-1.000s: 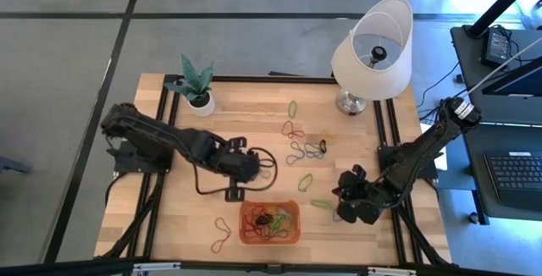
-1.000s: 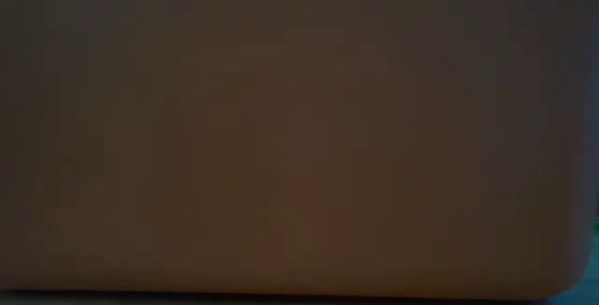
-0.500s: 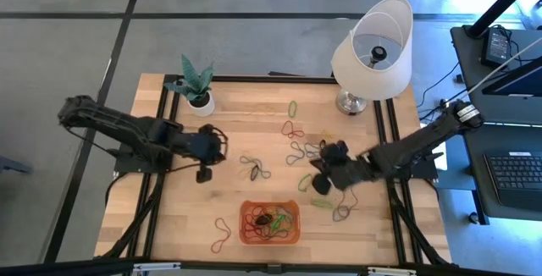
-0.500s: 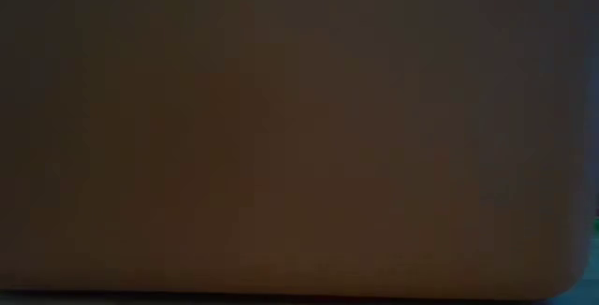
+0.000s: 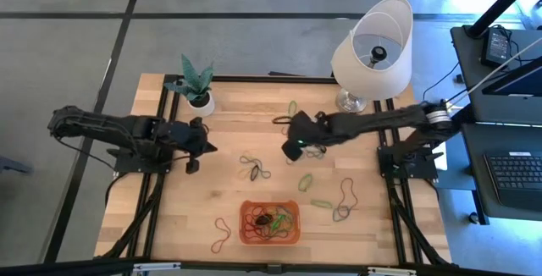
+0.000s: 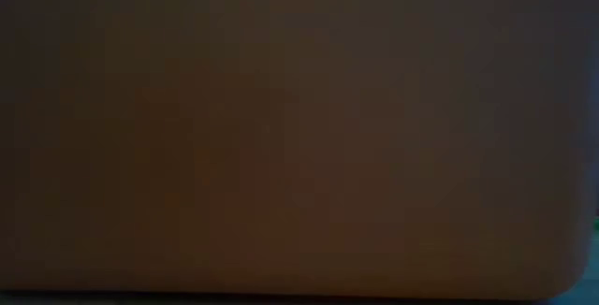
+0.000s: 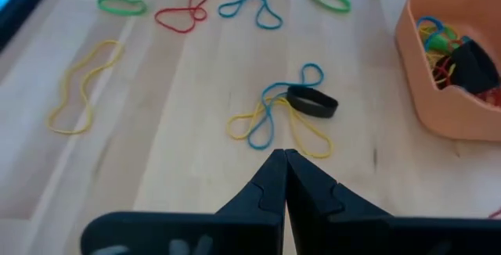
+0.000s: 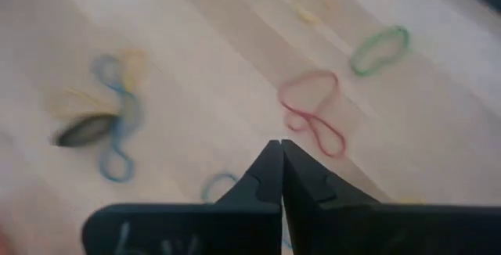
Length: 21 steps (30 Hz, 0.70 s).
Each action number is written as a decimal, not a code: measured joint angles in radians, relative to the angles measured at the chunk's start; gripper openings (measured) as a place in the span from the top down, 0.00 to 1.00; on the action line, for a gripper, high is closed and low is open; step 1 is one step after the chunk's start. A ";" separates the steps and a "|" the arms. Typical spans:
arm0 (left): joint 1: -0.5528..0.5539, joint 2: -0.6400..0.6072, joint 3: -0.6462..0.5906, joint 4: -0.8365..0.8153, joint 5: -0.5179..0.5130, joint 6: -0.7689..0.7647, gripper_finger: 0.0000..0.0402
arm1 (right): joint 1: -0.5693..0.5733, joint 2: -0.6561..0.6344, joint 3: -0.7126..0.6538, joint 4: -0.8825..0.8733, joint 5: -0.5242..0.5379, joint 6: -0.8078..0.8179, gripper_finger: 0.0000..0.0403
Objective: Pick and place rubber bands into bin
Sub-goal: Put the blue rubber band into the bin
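The orange bin (image 5: 294, 235) sits near the table's near edge with several rubber bands (image 5: 269, 218) and a black piece inside. It also shows in the left wrist view as the bin (image 7: 438, 106). Loose bands lie flat on the wood: a blue-yellow tangle with a black band (image 5: 254, 171) (image 7: 301, 102), green ones (image 5: 305, 179), a dark one (image 5: 343, 196) and a reddish one (image 5: 222, 234). My left gripper (image 5: 200, 147) (image 7: 283, 157) is shut, left of the tangle. My right gripper (image 5: 292, 146) (image 8: 280, 147) is shut and hovers near a red band (image 8: 313, 113).
A white plant pot (image 5: 201, 102) stands at the far left and a lamp (image 5: 373, 52) at the far right. More bands lie between them, among them a green band (image 5: 292, 107). The low view is dark, filled by one surface close to the lens.
My left gripper has pulled back from beside the bin toward the table's left and far side; the blue-yellow tangle shows where it was. My right gripper has swept from the near right corner toward the far edge and left, to the table's middle, leaving a dark band in view.
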 joint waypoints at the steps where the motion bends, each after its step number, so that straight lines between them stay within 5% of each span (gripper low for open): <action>1: 0.007 -0.003 -0.001 0.000 0.001 0.016 1.00 | -0.012 0.030 0.025 -0.035 -0.018 0.003 1.00; 13: 0.068 -0.010 -0.001 0.015 0.103 0.119 1.00 | -0.127 0.250 0.029 -0.240 -0.298 0.047 0.80; 21: 0.078 -0.010 -0.001 0.015 0.108 0.119 1.00 | -0.139 0.290 0.004 -0.237 -0.325 0.040 0.62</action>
